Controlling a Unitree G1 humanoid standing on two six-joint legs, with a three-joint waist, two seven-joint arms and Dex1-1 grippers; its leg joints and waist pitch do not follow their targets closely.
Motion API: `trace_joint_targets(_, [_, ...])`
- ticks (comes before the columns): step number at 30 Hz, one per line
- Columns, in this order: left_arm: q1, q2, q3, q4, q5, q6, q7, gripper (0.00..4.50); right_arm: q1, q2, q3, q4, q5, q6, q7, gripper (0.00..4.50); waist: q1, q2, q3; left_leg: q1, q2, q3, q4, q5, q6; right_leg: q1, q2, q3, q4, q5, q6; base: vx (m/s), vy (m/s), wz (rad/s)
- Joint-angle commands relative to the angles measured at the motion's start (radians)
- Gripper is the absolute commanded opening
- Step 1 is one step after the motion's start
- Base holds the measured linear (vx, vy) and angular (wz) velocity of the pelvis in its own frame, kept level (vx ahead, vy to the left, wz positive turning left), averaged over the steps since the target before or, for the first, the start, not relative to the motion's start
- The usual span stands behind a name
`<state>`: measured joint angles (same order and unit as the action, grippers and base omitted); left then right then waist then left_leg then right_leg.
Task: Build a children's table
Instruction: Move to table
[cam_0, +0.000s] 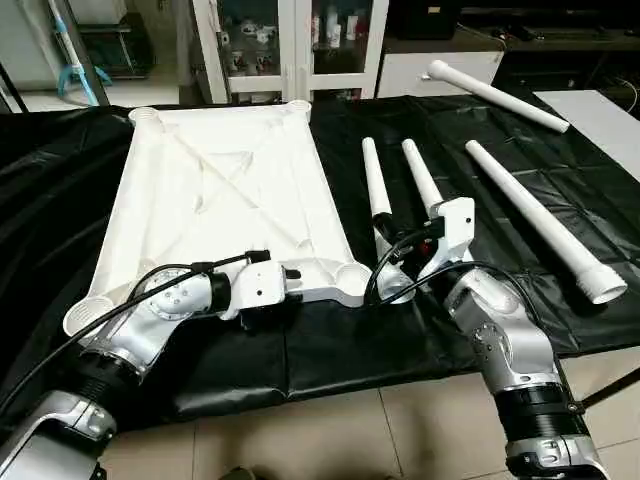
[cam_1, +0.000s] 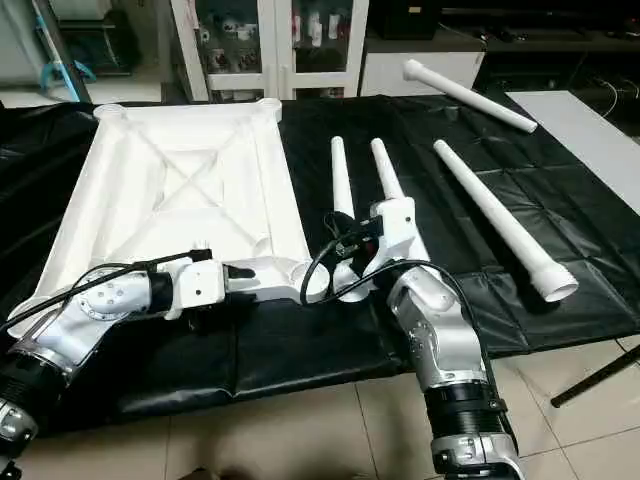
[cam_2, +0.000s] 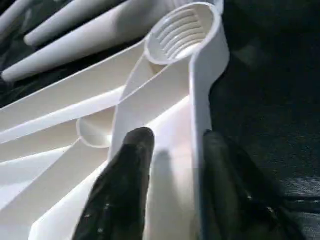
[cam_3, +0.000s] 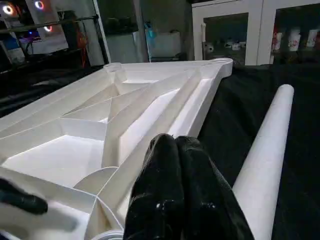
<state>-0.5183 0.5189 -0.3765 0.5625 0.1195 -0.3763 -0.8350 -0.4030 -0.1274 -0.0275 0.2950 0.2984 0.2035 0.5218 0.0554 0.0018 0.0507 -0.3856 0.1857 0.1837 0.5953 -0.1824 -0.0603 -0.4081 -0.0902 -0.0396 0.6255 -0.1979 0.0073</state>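
Note:
The children's table top (cam_0: 230, 190) lies underside up on the black sheet, its X ribs and round corner sockets showing. My left gripper (cam_2: 172, 135) is open at the near rim. One finger (cam_2: 132, 165) sits inside the rim wall, the other outside it, a short way from the near right corner socket (cam_2: 182, 32). My right gripper (cam_3: 175, 142) is shut and holds nothing, just right of that socket (cam_0: 352, 278) and beside a leg (cam_3: 265, 150). Two legs (cam_0: 375, 185) (cam_0: 420, 170) lie close together, a third (cam_0: 540, 225) further right, another (cam_0: 495, 95) at the back.
A black sheet (cam_0: 330, 350) covers the low work surface, and its front edge drops to tiled floor (cam_0: 350, 430). Cabinets (cam_0: 300, 40) stand behind, and a white surface (cam_0: 600, 115) is at the far right. Cables loop from both wrists near the socket.

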Motion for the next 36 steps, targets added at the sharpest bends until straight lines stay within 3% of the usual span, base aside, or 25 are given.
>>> trace_joint_targets(1, [-0.019, 0.010, 0.030, 0.005, -0.012, -0.005, 0.007, 2.02, 0.000, 0.001, 0.005, -0.004, -0.012, -0.010, -0.007, 0.00, 0.003, 0.006, -0.065, 0.026, 0.039, -0.009, -0.078, -0.226, -0.014, 0.041, -0.046, 0.036, -0.066, -0.081, -0.221, 0.000, 0.000, 0.00])
trace_joint_targets(7, [-0.019, 0.009, 0.051, 0.002, -0.028, -0.009, 0.002, 2.54, -0.005, 0.001, 0.007, 0.003, -0.016, -0.014, -0.004, 0.00, 0.004, 0.006, -0.066, 0.025, 0.039, -0.010, -0.078, -0.224, -0.022, 0.041, -0.046, 0.036, -0.066, -0.090, -0.210, 0.000, 0.000, 0.00])
trace_joint_targets(15, [0.009, -0.014, 0.122, -0.100, -0.171, 0.051, -0.060, 3.15, 0.000, 0.004, 0.009, -0.010, -0.013, -0.016, -0.005, 0.00, 0.006, 0.005, -0.070, 0.024, 0.037, -0.006, -0.073, -0.175, -0.004, 0.044, -0.044, 0.034, -0.055, -0.009, -0.238, 0.000, 0.000, 0.00])
trace_joint_targets(22, [0.016, -0.047, 0.187, -0.190, -0.273, 0.115, -0.045, 3.58, 0.002, 0.009, -0.003, -0.035, -0.003, -0.015, -0.005, 0.00, 0.007, 0.002, -0.068, 0.025, 0.037, -0.004, -0.073, -0.184, -0.003, 0.044, -0.043, 0.034, -0.058, -0.042, -0.232, 0.000, 0.000, 0.00])
trace_joint_targets(25, [0.014, -0.072, 0.230, -0.243, -0.340, 0.191, -0.023, 3.86, 0.006, 0.011, -0.003, -0.044, -0.003, -0.014, -0.007, 0.00, 0.007, 0.004, -0.068, 0.025, 0.037, -0.003, -0.071, -0.183, -0.007, 0.045, -0.043, 0.034, -0.057, -0.043, -0.234, 0.000, 0.000, 0.00])
trace_joint_targets(29, [0.011, -0.119, 0.286, -0.322, -0.452, 0.316, 0.030, 3.86, 0.012, 0.014, -0.008, -0.050, -0.001, -0.019, -0.009, 0.00, 0.008, 0.005, -0.068, 0.024, 0.036, -0.003, -0.070, -0.181, -0.007, 0.045, -0.041, 0.034, -0.056, -0.041, -0.235, 0.000, 0.000, 0.00])
trace_joint_targets(33, [0.018, -0.135, 0.310, -0.366, -0.492, 0.369, 0.058, 3.86, 0.016, 0.017, -0.010, -0.063, 0.000, -0.018, -0.015, 0.00, 0.007, 0.003, -0.069, 0.022, 0.034, -0.002, -0.068, -0.164, 0.001, 0.048, -0.038, 0.034, -0.057, -0.027, -0.229, 0.000, 0.000, 0.00])
trace_joint_targets(35, [0.018, -0.151, 0.337, -0.392, -0.504, 0.420, 0.115, 3.86, 0.020, 0.019, -0.009, -0.084, 0.000, -0.015, -0.022, 0.00, 0.006, 0.006, -0.068, 0.022, 0.035, -0.003, -0.068, -0.161, -0.001, 0.049, -0.036, 0.033, -0.056, -0.019, -0.222, 0.000, 0.000, 0.00])
trace_joint_targets(36, [0.023, -0.168, 0.365, -0.415, -0.484, 0.490, 0.211, 3.86, 0.027, 0.021, -0.007, -0.120, -0.005, -0.009, -0.037, 0.00, 0.007, 0.019, -0.069, 0.023, 0.035, -0.005, -0.068, -0.164, -0.006, 0.049, -0.037, 0.032, -0.054, -0.016, -0.220, 0.000, 0.000, 0.00])
